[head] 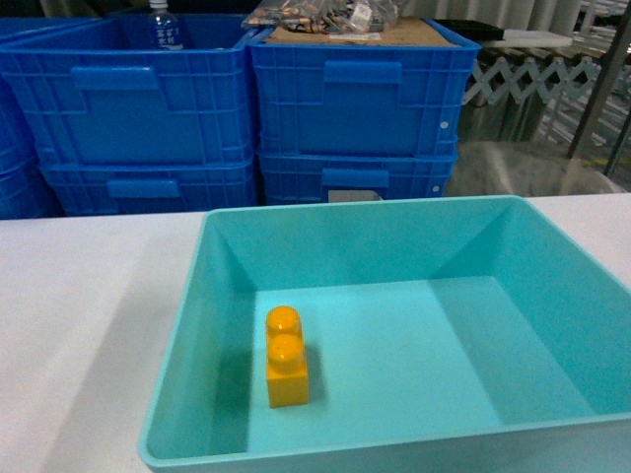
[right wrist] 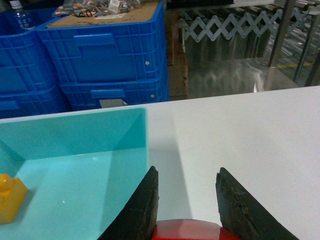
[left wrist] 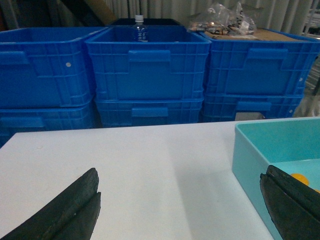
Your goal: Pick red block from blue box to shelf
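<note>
Turquoise plastic, wide and shallow with smooth sloped walls and a rounded rim, the blue box point(head: 197, 296) sits on the white worktop point(head: 89, 296) and fills most of the head view. Inside it, near the left wall, stands a glossy yellow-orange toy brick with two round studs on top point(head: 286, 360); the same brick shows at the lower left of the right wrist view point(right wrist: 10, 197) and as a small orange patch in the left wrist view point(left wrist: 300, 179). The small glossy red block point(right wrist: 187, 230) is outside the box: in the right wrist view its rounded red top appears at the bottom edge between the two dark fingers of the right claw point(right wrist: 187, 210), which sit close on either side of it and seem to pinch it, just to the right of the box's wall point(right wrist: 142, 135) and above the bare worktop. The left claw point(left wrist: 182, 210) is spread wide, one black finger point(left wrist: 70, 210) low at the left over the worktop and the other at the right, in front of the turquoise box point(left wrist: 250, 150). Neither claw appears in the head view. Behind the worktop are stacked dark blue ribbed plastic crates with handles point(head: 355, 99); one holds a clear bottle with a white cap point(head: 163, 25), another carries a brown board with crumpled clear bags on top point(head: 335, 20). Shiny metal uprights stand at the far right point(right wrist: 280, 30); whether they belong to the shelf cannot be told.
</note>
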Robot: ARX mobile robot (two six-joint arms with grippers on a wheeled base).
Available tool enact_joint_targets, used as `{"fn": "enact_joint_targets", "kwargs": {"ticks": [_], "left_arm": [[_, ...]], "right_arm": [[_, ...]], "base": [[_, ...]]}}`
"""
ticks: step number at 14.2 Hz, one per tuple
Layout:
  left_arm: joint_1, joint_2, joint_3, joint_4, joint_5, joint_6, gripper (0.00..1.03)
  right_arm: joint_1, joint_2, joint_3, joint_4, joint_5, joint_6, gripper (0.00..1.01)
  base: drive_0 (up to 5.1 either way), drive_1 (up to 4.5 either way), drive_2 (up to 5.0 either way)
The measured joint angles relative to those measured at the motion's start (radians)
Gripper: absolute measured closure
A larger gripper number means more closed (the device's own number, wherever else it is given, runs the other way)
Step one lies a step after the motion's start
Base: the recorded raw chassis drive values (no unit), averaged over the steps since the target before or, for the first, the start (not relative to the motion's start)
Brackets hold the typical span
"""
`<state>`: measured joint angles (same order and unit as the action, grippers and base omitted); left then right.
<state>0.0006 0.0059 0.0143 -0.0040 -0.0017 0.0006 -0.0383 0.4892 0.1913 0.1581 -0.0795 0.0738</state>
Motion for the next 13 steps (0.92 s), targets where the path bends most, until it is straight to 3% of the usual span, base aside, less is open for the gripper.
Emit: {"fn": "enact_joint_targets", "kwargs": {"ticks": [13], "left_arm": [[-0.001, 0.0, 0.0, 0.0, 0.001, 0.0, 0.05]], "right_arm": [[-0.001, 0.0, 0.0, 0.0, 0.0, 0.0, 0.73]], "base": [[0.0, 0.0, 0.0]]}}
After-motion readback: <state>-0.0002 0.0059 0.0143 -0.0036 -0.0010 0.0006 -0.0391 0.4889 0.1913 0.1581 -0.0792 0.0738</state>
